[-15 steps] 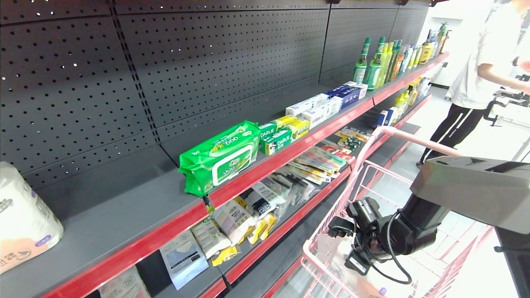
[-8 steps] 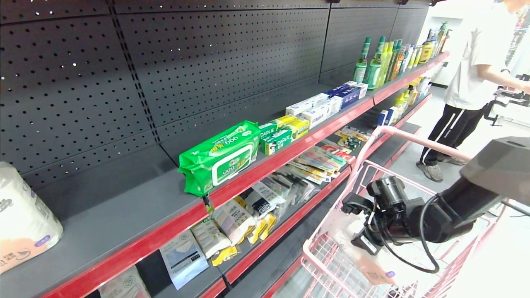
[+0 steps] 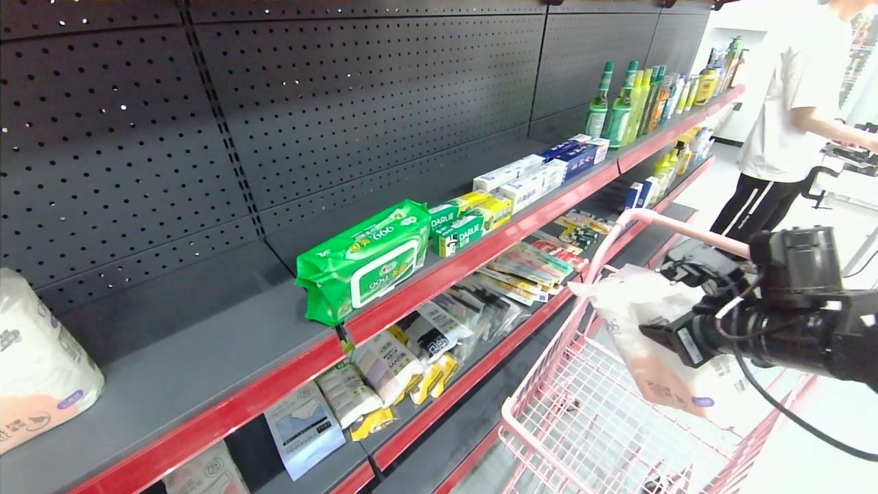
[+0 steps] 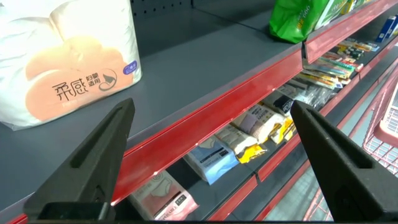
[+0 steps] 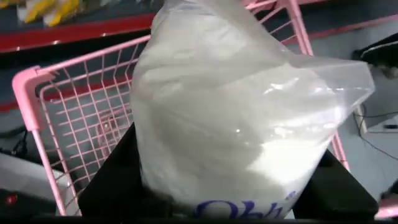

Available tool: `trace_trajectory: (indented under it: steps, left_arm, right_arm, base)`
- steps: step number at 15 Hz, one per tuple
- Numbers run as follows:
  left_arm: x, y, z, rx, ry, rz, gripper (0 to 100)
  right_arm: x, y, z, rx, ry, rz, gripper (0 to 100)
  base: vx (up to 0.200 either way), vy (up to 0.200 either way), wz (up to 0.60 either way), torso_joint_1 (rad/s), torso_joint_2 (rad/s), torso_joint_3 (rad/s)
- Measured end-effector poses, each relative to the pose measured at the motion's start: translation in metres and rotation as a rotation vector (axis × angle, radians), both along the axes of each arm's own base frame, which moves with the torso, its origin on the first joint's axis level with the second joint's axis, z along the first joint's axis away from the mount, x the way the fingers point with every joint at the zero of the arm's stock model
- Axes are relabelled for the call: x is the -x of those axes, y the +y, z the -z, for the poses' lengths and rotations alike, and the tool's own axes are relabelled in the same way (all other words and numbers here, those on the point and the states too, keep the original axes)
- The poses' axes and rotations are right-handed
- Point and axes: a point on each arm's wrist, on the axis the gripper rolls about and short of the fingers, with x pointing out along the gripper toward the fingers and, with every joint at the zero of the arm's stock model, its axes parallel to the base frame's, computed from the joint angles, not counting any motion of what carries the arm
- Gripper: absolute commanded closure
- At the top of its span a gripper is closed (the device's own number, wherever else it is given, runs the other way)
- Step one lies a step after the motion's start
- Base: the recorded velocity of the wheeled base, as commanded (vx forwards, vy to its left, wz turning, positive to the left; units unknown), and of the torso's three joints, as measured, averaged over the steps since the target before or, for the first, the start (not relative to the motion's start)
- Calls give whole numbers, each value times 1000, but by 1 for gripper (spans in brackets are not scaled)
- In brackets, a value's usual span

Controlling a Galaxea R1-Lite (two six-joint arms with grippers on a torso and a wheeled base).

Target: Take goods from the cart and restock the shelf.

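White lettering runs across the green wipes pack (image 3: 363, 261) and the green-and-yellow boxes (image 3: 470, 221) beside it on the shelf (image 3: 192, 357). Dark characters and a small purple label mark the paper-roll pack (image 4: 68, 62) — blue letters, cut off at the edge, show on the white bag (image 5: 236, 112).

1. Perforated dark grey metal back panel (image 3: 343, 89): matt, smooth.
2. Red shelf edge strip (image 3: 439, 278): glossy, looks like painted metal.
3. Green plastic wipes pack (image 3: 363, 261): shiny, crinkled film.
4. White soft pack in clear plastic film (image 3: 645, 329): glossy, wrinkled.
5. Pink wire cart (image 5: 25, 87): smooth coated metal.
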Motion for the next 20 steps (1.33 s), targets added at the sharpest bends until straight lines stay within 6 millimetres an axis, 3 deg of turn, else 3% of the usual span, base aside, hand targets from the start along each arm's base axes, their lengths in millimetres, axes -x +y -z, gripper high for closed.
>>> trace_trajectory:
  steps: [4,8,13,20]
  left_arm:
    - [0,0,0,0,0,0,0]
    - [0,0,0,0,0,0,0]
    - [0,0,0,0,0,0,0]
    - [0,0,0,0,-2,-1,0]
  right_arm:
    - [53,-19,-45,-51,-199,85,100]
    - [110,-31,-68,-121,-372,161,100]
    - [179,-42,-59,-122,-480,267,100]
    - [212,-43,-48,-126,-541,276,100]
  base:
    - [0,0,0,0,0,0]
    - [0,0,0,0,0,0]
    - [0,0,0,0,0,0]
    - [0,0,0,59,-136,-74]
